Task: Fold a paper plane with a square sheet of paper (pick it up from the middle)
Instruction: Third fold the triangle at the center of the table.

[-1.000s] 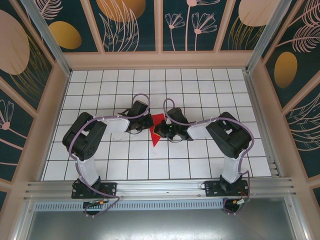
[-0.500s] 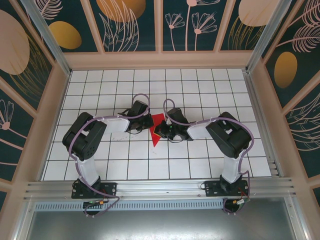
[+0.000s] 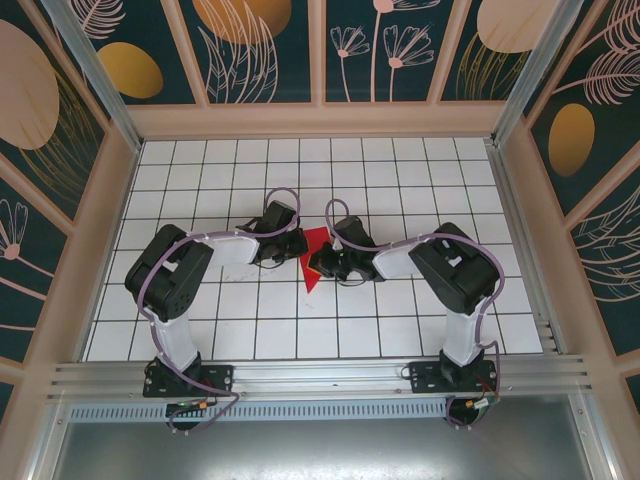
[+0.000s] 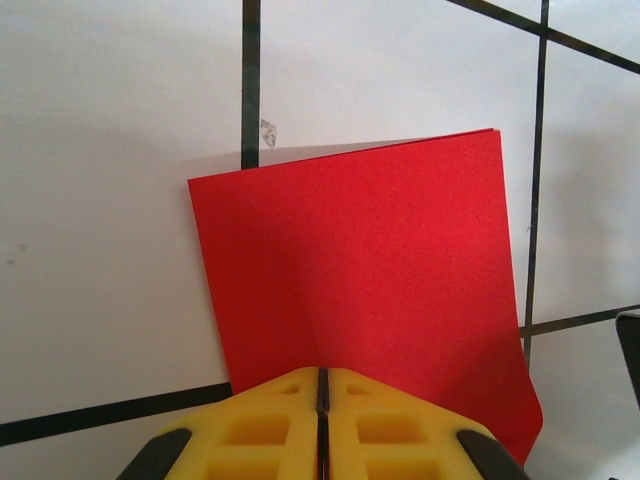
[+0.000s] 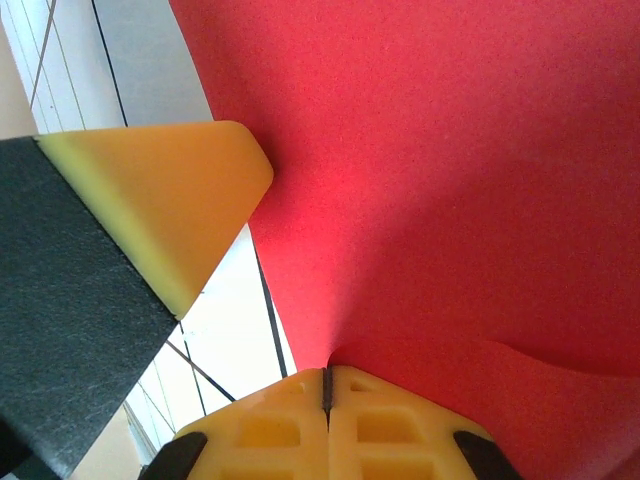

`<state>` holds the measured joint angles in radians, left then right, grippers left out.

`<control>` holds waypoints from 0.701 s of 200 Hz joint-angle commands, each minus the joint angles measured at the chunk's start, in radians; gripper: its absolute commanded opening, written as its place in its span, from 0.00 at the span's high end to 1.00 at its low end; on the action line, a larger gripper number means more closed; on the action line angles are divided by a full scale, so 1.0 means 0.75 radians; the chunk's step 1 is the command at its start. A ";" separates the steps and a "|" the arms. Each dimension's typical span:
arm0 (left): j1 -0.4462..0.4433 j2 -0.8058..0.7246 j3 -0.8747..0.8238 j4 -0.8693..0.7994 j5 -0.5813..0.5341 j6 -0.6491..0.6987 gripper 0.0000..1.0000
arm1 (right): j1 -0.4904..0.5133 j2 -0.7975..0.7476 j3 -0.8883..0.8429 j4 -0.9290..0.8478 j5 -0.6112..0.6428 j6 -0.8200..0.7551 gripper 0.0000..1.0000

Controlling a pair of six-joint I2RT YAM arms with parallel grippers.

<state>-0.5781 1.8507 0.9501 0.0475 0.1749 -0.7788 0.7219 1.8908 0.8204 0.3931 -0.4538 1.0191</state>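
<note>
With the right gripper (image 5: 326,378) pinching the square sheet of paper (image 3: 315,243), which sits mid-table (image 3: 400,180) between the arms, and the left gripper (image 4: 322,385) pressed together at its other edge, any uneven pull could tear or skew the thin, bulging sheet

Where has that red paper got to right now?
Seen from above, the red paper is in the middle of the white gridded table, between the two hands. The left hand pinches its left edge and the right hand its right.
</note>
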 commanded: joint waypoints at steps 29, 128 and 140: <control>0.007 0.009 0.002 -0.027 0.012 0.025 0.89 | 0.007 0.029 0.027 0.002 0.000 -0.048 0.99; 0.007 0.009 -0.001 -0.029 0.011 0.028 0.89 | 0.004 0.013 0.014 0.065 -0.021 -0.067 0.98; 0.006 0.010 -0.001 -0.029 0.010 0.028 0.89 | 0.003 0.012 0.013 0.065 -0.022 -0.068 0.99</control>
<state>-0.5781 1.8507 0.9501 0.0475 0.1749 -0.7780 0.7219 1.8938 0.8204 0.4129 -0.4656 0.9932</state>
